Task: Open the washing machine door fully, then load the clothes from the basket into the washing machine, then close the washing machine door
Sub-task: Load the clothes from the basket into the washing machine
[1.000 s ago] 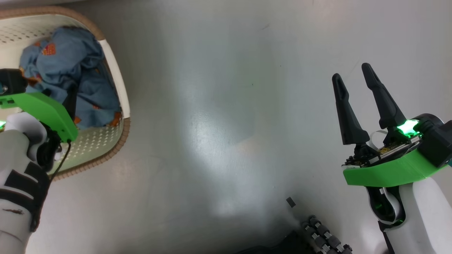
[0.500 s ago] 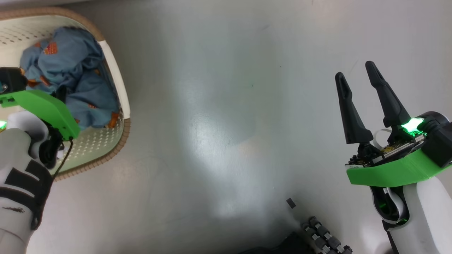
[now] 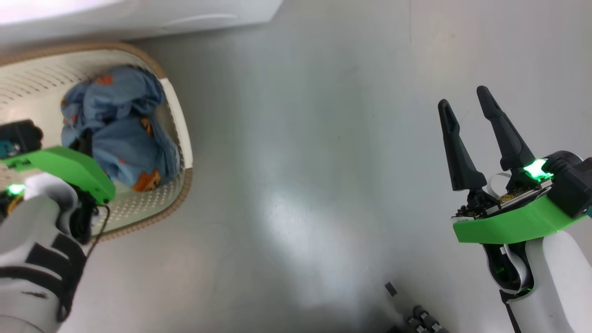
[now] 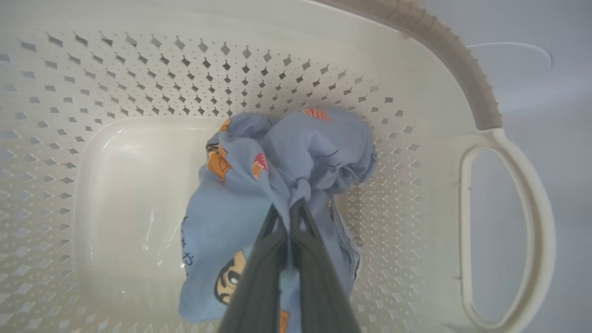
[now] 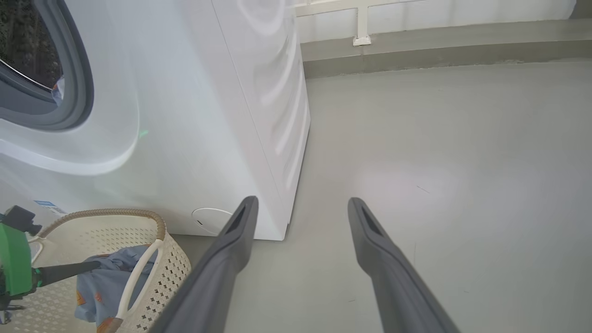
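Left pincer (image 4: pixel 290 211) clenches the garment (image 4: pixel 249 185) inside the basket (image 4: pixel 481 101); the washer (image 5: pixel 208 115) stands just beyond. Right pincer (image 5: pixel 300 206) is released, farther off.

Grey floor (image 3: pixel 300 185) bears the basket (image 3: pixel 182 134) and washing machine (image 5: pixel 194 115).

Head view steeply down onto floor (image 3: pixel 300 185); basket (image 4: pixel 138 69) common to all views, left wrist closest.

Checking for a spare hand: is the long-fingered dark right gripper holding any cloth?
No, the right gripper stands open and empty over the grey floor.
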Robot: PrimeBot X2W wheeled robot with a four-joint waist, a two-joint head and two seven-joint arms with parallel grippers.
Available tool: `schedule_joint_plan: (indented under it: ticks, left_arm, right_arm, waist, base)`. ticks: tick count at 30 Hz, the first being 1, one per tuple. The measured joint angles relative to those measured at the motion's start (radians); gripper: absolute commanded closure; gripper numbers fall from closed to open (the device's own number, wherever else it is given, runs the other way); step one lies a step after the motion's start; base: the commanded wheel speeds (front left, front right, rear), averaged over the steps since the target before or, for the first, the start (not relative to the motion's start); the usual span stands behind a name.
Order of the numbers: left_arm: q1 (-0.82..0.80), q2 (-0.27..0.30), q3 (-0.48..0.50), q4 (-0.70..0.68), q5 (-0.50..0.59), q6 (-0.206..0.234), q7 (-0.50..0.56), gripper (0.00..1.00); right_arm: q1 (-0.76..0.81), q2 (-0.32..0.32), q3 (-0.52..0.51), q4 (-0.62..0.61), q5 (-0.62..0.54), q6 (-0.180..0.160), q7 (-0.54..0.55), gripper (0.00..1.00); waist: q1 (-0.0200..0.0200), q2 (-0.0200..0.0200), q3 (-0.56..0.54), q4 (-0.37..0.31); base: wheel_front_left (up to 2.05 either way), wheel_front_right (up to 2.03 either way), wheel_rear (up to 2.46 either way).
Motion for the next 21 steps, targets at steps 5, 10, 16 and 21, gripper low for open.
schedule_joint_plan:
  ticks: [5, 10, 16, 21]
  left_arm:
    - [0.044, -0.015, -0.001, -0.02, -0.009, 0.0, -0.026, 1.0]
    - [0.08, -0.015, 0.02, -0.038, -0.025, 0.0, -0.031, 1.0]
    - [0.129, -0.008, 0.12, -0.119, 0.043, 0.0, -0.032, 1.0]
    - [0.203, -0.01, 0.229, -0.195, 0.137, 0.0, -0.032, 1.0]
  right_arm:
    - [0.002, -0.001, -0.002, 0.023, 0.0, 0.0, 0.0, 0.0]
    - [0.016, -0.003, -0.004, 0.046, 0.0, 0.0, 0.0, 0.0]
    - [0.046, -0.013, -0.016, 0.075, 0.001, 0.0, 0.0, 0.0]
    - [0.076, -0.02, -0.021, 0.084, 0.001, 0.0, 0.0, 0.0]
  waist:
    - [0.0, 0.0, -0.059, 0.018]
    - [0.0, 0.0, -0.122, 0.039]
    - [0.0, 0.0, -0.201, 0.067]
    - [0.0, 0.0, -0.264, 0.09]
  base:
    - [0.0, 0.0, 0.0]
    - [0.0, 0.0, 0.0]
    - [0.0, 0.0, 0.0]
    - [0.0, 0.0, 0.0]
